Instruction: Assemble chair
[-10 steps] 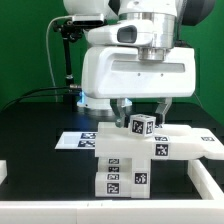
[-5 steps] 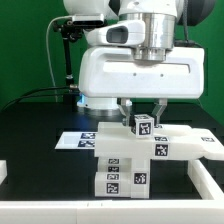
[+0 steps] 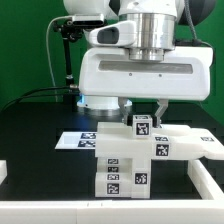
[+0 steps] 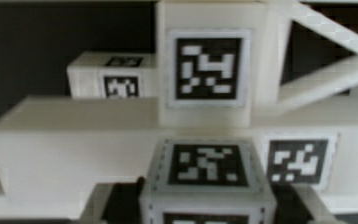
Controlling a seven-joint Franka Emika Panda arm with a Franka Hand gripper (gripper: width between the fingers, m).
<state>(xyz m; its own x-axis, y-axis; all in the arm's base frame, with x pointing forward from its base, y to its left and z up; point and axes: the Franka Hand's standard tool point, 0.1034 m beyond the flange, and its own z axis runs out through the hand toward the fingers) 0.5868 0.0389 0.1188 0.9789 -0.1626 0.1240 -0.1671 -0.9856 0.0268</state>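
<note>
The partly built chair (image 3: 128,160) is a stack of white tagged blocks and panels in the middle of the black table. A short square post (image 3: 142,125) with tags stands upright on its top. My gripper (image 3: 142,116) is shut on this post from above, one finger on each side. In the wrist view the post (image 4: 208,165) sits between my dark fingers (image 4: 123,200), with my gripper (image 4: 206,205) closed on it. Behind it are a taller tagged post (image 4: 208,60) and a flat panel (image 4: 69,130) of the chair.
The marker board (image 3: 72,140) lies flat on the table behind the chair, on the exterior view's left. A white rail (image 3: 208,185) runs along the front right, and another piece (image 3: 3,170) shows at the left edge. A black stand (image 3: 66,50) rises at the back.
The held post has turned from a skewed pose to square and upright on the chair. My gripper has turned with it and stays over the same spot.
</note>
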